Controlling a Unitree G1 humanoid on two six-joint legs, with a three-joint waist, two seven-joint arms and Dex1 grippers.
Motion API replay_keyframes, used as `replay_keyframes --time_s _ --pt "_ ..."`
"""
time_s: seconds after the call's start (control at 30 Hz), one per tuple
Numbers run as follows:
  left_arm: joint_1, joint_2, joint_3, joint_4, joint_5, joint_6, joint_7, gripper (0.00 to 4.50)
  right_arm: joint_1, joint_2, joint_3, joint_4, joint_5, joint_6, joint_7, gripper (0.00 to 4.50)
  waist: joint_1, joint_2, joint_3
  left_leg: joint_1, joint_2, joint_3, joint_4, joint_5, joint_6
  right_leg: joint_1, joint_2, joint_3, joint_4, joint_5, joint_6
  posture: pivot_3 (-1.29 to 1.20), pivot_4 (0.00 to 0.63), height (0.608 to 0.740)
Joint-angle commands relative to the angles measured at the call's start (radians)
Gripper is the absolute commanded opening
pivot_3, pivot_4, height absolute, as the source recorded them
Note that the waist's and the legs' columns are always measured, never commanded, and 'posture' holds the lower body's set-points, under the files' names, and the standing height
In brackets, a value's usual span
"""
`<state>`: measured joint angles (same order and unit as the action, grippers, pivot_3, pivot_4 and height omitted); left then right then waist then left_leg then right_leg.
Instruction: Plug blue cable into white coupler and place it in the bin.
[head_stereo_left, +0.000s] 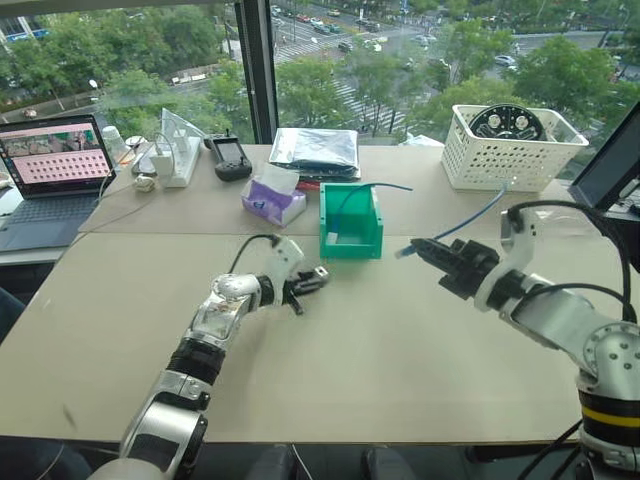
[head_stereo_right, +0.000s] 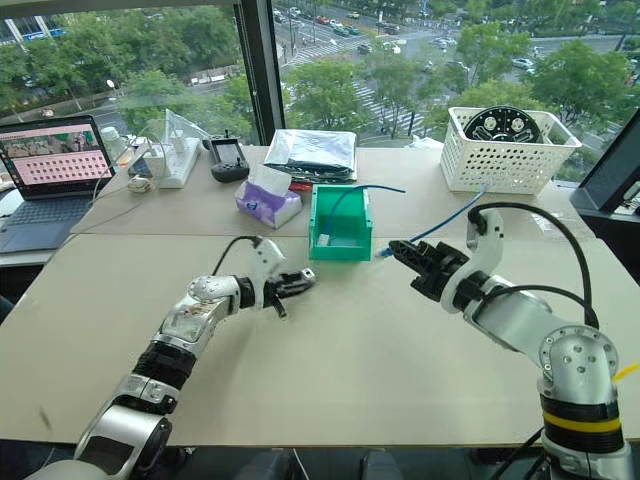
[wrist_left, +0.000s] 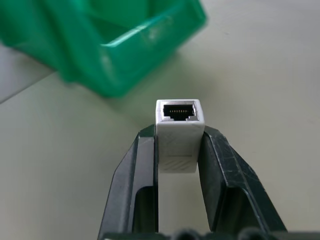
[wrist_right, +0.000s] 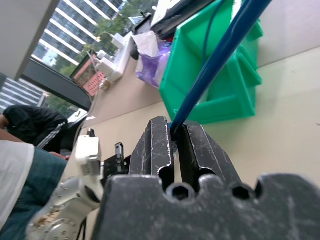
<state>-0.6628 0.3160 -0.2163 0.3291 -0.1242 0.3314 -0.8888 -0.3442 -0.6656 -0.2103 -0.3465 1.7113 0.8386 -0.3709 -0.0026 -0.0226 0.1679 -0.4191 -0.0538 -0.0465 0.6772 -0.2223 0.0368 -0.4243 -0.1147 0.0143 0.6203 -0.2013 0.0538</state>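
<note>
Two grippers are seen above the tan table (head_stereo_left: 380, 350) from the head views. Left gripper (head_stereo_left: 312, 281) is held near centre, clamped on the white coupler (head_stereo_left: 320, 272), pointed right. Right gripper (head_stereo_left: 432, 250) is held at the right, closed on the blue cable (head_stereo_left: 470, 220) just behind its plug, which is aimed left; the cable's tail trails away toward the white basket (head_stereo_left: 510, 150). The bin (head_stereo_left: 351, 222) stands beyond the gap between them, with another blue lead draped in it. A tissue box (head_stereo_left: 272, 199) sits left of the bin.

Left wrist view: the coupler's open socket is faced outward, gripped squarely between both fingers (wrist_left: 227, 175), bin blurred beyond.

Right wrist view: the cable is pinched between closed fingers (wrist_right: 157, 145); bin and tissue box lie beyond. A person's sleeve is visible at the edge.

Step judged: alignment before mating; plug and socket are well apart. Next move calls for bringing plug and socket onto one axis, latch orientation matched, then a straight push. Binning is not yet done.
</note>
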Motion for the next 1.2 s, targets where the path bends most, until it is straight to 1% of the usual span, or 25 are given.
replay_keyframes --time_s 0.03,0.07,0.13,0.27,0.4,0.6,0.8,1.07,1.2 --pt "-0.052 -0.021 -0.032 -0.084 -0.007 0.135 -0.002 0.62 0.013 -0.004 0.003 -0.078 -0.044 -0.009 0.015 0.00 -0.001 0.000 0.000 0.000 0.000 0.000 0.000 0.000 0.000 0.000 0.000 0.000 0.000 0.000 0.000 0.00 0.150 0.728" --pt "-0.059 -0.026 -0.040 -0.093 -0.005 0.161 -0.002 0.62 0.019 -0.001 0.007 -0.085 -0.055 -0.011 0.014 0.00 -0.001 0.000 0.000 0.000 0.000 0.000 0.001 0.000 0.000 0.000 0.000 0.000 0.000 0.000 0.000 0.00 0.150 0.728" --pt "-0.082 -0.047 -0.097 -0.134 0.006 0.244 -0.016 0.62 0.043 0.021 0.026 -0.109 -0.093 -0.019 0.008 0.00 -0.001 0.000 0.000 0.001 0.000 0.000 0.001 0.000 0.000 0.001 0.001 0.000 0.000 0.000 0.000 0.00 0.150 0.728" --pt "-0.132 -0.109 -0.168 -0.124 0.045 0.366 0.036 0.62 0.084 0.082 0.073 -0.127 -0.185 -0.030 0.008 0.00 0.001 0.000 0.000 0.001 0.000 0.000 0.001 0.000 0.000 0.001 0.001 0.000 0.000 0.000 0.001 0.00 0.150 0.728" --pt "-0.128 -0.126 -0.260 -0.169 0.074 0.428 0.027 0.62 0.117 0.133 0.107 -0.144 -0.286 -0.034 -0.003 0.00 -0.002 0.000 0.000 0.001 0.000 0.000 0.001 0.000 0.000 0.001 0.001 0.000 -0.001 0.000 0.001 0.00 0.150 0.728" --pt "-0.105 -0.112 -0.284 -0.251 0.049 0.498 0.012 0.62 0.146 0.175 0.103 -0.152 -0.357 -0.031 0.008 0.00 -0.005 0.000 0.000 0.002 0.000 0.000 0.001 0.000 0.000 0.001 0.001 0.000 0.000 0.000 0.001 0.00 0.150 0.728" --pt "-0.097 -0.103 -0.295 -0.278 0.038 0.524 0.014 0.62 0.157 0.190 0.103 -0.145 -0.393 -0.011 0.025 0.00 -0.005 0.000 0.000 0.002 0.000 0.000 0.001 0.000 0.000 0.001 0.001 0.001 0.000 0.000 0.001 0.00 0.150 0.728" --pt "-0.072 -0.093 -0.302 -0.294 0.026 0.547 0.017 0.62 0.229 0.187 0.116 -0.188 -0.371 0.030 0.036 0.00 -0.005 0.000 0.000 0.003 0.000 0.000 0.001 0.000 0.000 0.002 0.001 0.001 0.000 0.000 0.001 0.00 0.150 0.728" --pt "-0.070 -0.093 -0.310 -0.301 0.027 0.549 0.018 0.62 0.242 0.183 0.117 -0.199 -0.361 0.039 0.042 0.00 -0.007 0.000 0.000 0.004 0.000 0.000 0.001 0.000 0.000 0.003 0.001 0.001 0.000 -0.001 0.002 0.00 0.150 0.728"
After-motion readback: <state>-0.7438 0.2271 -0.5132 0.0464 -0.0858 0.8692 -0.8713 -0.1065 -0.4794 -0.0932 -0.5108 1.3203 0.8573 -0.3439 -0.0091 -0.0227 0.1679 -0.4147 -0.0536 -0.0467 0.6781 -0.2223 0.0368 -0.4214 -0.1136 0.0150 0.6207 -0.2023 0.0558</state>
